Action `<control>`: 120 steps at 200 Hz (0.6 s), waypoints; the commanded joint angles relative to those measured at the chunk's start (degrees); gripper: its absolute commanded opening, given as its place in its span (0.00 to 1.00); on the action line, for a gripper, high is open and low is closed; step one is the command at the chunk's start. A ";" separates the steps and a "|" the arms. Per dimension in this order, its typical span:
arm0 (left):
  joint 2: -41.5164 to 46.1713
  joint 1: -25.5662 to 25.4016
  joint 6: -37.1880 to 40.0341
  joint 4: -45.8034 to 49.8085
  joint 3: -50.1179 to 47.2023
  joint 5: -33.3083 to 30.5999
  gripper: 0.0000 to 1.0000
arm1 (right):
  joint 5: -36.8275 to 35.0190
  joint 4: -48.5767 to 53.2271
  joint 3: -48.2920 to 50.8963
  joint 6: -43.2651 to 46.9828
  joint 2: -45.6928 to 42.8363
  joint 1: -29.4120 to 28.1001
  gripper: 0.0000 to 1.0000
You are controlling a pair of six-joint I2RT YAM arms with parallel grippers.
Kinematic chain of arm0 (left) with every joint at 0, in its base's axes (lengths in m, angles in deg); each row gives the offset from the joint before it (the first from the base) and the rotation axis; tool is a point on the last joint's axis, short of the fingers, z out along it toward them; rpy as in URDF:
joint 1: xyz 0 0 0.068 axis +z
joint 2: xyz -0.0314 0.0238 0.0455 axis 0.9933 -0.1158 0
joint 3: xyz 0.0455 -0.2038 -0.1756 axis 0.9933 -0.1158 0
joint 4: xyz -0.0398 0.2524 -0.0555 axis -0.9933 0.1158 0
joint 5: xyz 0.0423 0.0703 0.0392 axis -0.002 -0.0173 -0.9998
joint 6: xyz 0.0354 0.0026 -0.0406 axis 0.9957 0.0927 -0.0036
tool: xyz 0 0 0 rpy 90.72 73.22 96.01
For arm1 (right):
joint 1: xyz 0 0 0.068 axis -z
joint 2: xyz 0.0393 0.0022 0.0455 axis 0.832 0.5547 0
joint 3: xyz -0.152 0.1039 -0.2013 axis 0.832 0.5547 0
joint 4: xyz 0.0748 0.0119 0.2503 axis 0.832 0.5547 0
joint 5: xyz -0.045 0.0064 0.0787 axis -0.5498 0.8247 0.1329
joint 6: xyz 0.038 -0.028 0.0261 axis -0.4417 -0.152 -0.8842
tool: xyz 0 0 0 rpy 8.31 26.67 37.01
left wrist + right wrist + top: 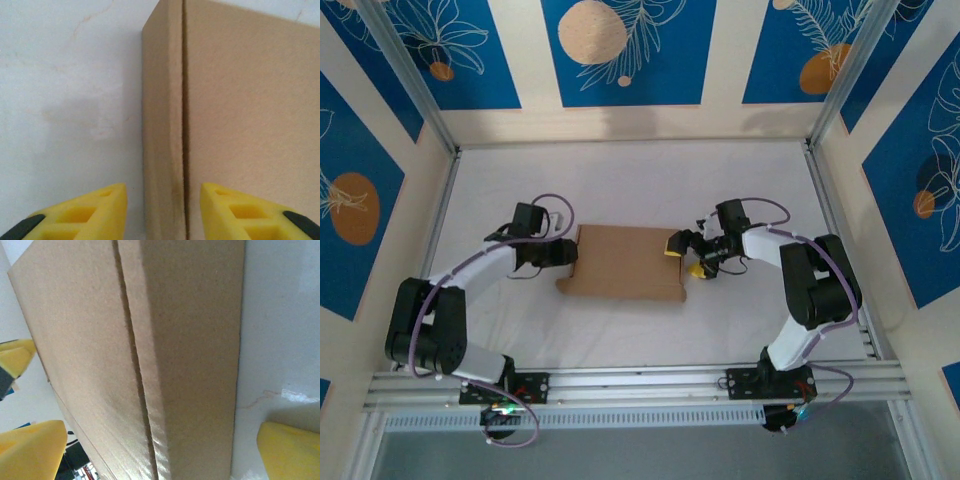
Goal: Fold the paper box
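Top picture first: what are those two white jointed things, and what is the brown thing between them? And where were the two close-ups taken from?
They are two robot arms, the left arm and the right arm, bolted at the near edge of a white table. The top picture looks down from above and behind them. Each close-up comes from a small camera on one wrist, so the yellow shapes there are that arm's own fingers. Between the arms lies a brown paper box, resting on the table. The left gripper and the right gripper both stand open, with fingers either side of an end of the box, pinching nothing.
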 commanded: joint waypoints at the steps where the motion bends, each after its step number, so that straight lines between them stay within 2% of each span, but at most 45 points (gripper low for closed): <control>1: -0.66 -0.88 6.86 4.93 3.73 -0.91 0.46 | 1.36 2.96 -0.77 1.00 1.05 -0.66 0.97; 28: -4.13 -0.88 10.20 5.69 6.35 0.02 0.48 | 1.68 2.97 -0.93 1.08 1.33 -0.61 0.97; 72: -9.77 -0.64 9.74 4.47 8.57 3.62 0.46 | 2.67 3.27 -1.55 1.01 2.21 -0.61 0.96; 88: -10.27 -0.22 9.35 3.74 8.18 4.92 0.41 | 2.99 3.11 -1.42 0.92 2.15 -0.51 0.96; 120: -10.68 2.20 6.91 0.35 6.08 7.81 0.22 | 4.61 2.02 -0.67 -0.02 1.81 0.25 0.96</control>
